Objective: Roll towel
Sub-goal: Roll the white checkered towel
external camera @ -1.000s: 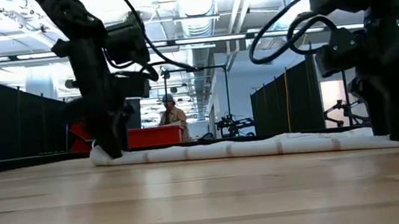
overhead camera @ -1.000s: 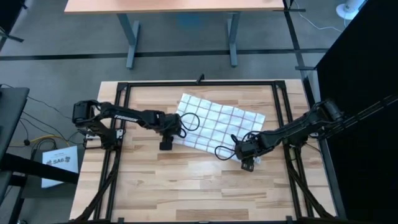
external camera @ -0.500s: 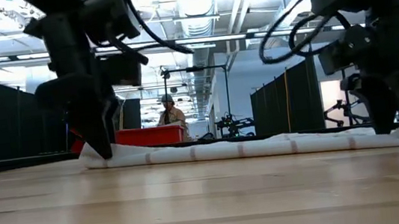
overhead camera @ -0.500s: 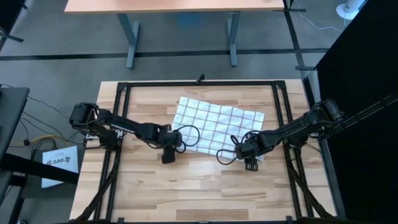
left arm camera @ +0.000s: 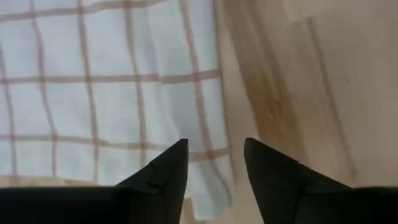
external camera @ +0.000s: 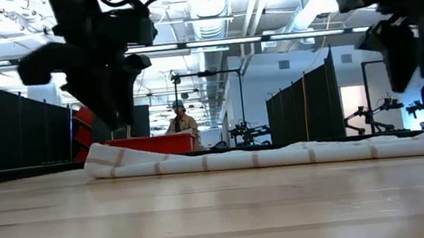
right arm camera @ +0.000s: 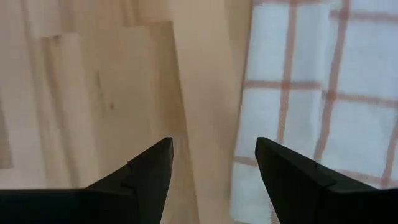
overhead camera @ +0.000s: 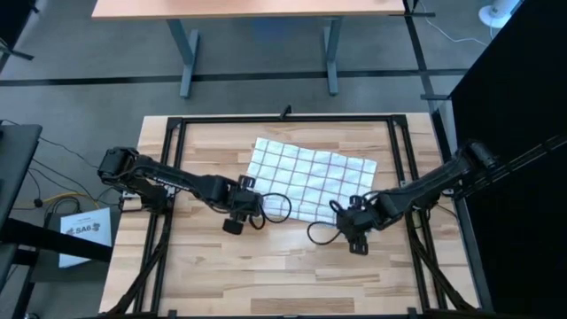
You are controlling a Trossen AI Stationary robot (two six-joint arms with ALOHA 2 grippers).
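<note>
Both arms have pulled back off the towel (overhead camera: 310,174) since a second ago. It's lying flat mid-table with its near edge folded into a low roll. The left gripper (overhead camera: 233,221) now sits just past the near-left corner, fingers spread, nothing between them. The right gripper (overhead camera: 357,242) backed off the near-right corner too, fingers wide apart and empty.

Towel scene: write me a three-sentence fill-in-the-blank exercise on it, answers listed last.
1. The towel lies spread on the ______ table.
2. In its wrist view the left gripper is ______, holding nothing.
3. The right gripper, at the towel's near edge, has its fingers ______.

Missing words: wooden; open; open
</note>
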